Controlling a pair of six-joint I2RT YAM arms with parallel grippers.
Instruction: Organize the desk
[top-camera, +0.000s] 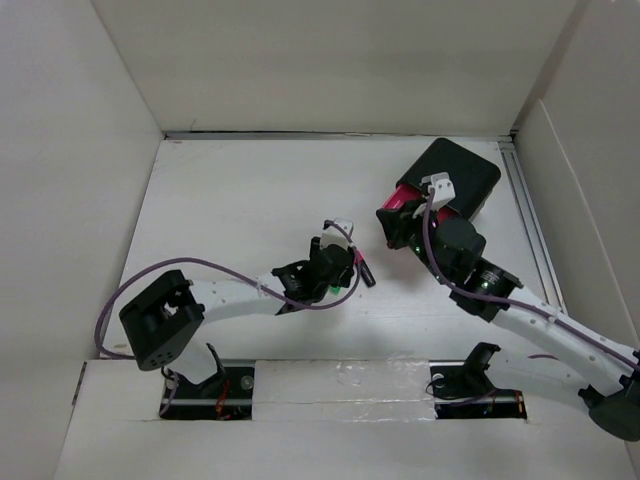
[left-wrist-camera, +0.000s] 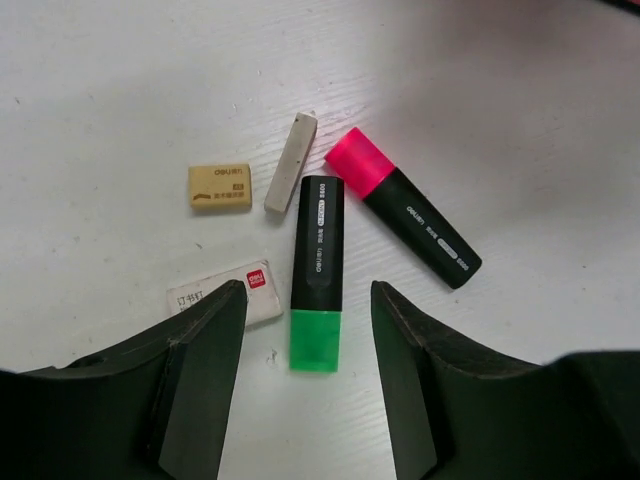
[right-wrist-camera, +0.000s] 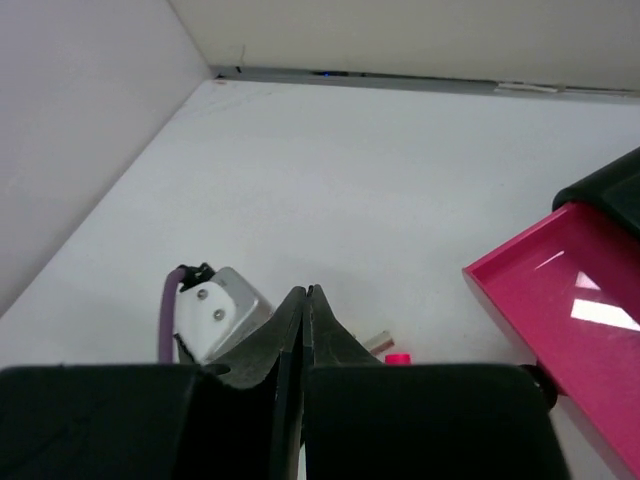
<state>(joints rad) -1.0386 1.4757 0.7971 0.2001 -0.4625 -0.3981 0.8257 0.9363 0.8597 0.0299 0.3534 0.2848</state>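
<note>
**Q:** Where was the desk, and how would it handle?

**A:** The desk filled the middle of the top view, matte white and walled by panels. It looked stiff, flat and fixed, with nothing on it to take hold of. Any handling would fall to the 5 small things lying on it in the left wrist view.

**Q:** Which were?

**A:** A green highlighter lay at centre and a pink highlighter to its right, the 2 touching. An eraser lay at upper left. A grey stick lay just beside the green one's black end. A white box sat at lower left, partly hidden by a finger. All were probably light. The highlighters looked hard, smooth and likely to slip, so were best pinched across the black barrel, not the cap.

**Q:** And the pincers?

**A:** The left gripper stood open and empty, its fingers on either side of the green cap without touching it. The right gripper was pressed fully closed on nothing, with an open pink drawer at the right of its view.

**Q:** Any writing?

**A:** The eraser read "deli". Both barrels carried white print too small to read. The box bore Chinese characters and a red tag.
</note>
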